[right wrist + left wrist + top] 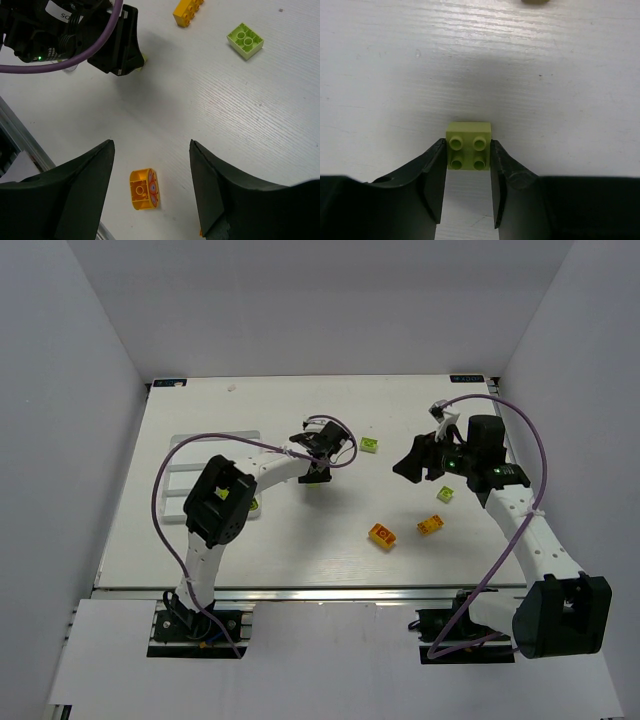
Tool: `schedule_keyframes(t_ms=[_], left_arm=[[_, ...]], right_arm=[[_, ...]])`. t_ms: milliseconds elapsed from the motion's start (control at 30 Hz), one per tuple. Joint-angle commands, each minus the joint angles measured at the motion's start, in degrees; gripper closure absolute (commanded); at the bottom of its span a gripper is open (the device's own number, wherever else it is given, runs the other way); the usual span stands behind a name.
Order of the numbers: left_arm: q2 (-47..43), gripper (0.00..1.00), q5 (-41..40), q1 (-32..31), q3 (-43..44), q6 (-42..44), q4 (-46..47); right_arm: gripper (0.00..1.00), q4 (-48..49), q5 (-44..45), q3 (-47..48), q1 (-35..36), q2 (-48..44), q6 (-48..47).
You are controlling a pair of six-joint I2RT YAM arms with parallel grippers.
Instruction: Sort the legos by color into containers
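Tray (178, 472): left side of the table (300, 565), partly under the left arm.
Left gripper (318, 472): mid-table, right of the tray.
Held brick (468, 146): just above the table, between both left fingers.
Far brick (370, 444): just right of the left gripper, slightly behind it.
Right gripper (410, 462): right of the far brick.
Side brick (445, 495): before the right gripper, beside its arm.
Front-left brick (382, 535): nearer the front edge, mid-table.
Front-right brick (431, 524): near its right, apart.

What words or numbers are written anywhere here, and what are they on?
Nothing can be read clearly.
Label on the left arm: dark letters, cut off and blurred, unreadable.
Black pieces at the far corners of the table: too small to read.
Orange brick: a red and blue printed mark, no letters I can make out.
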Motion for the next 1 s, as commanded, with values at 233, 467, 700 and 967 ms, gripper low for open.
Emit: schedule_keyframes(t_ms=[233, 467, 700, 967], left_arm=[[-19.75, 0.95, -6.23, 8.46, -8.55, 4.59, -1.11], [-21.08, 0.95, -6.49, 15.59, -12.86, 8.2, -1.29], [-17.92, 0.88, -5.79, 19.11, -14.27, 8.99, 0.03], [-18.35, 0.38, -3.5, 21.48, -14.98, 10.39, 0.91]], right_arm=[[0.35, 2.37, -2.46, -0.74, -0.72, -1.3, 0.23], [0.36, 0.61, -2.9, 0.05, -0.72, 0.37, -3.81], [0.25, -0.36, -7.12, -0.82, -0.55, 0.02, -10.05], [0.19, -0.8, -3.61, -0.13, 0.94, 2.74, -15.75]])
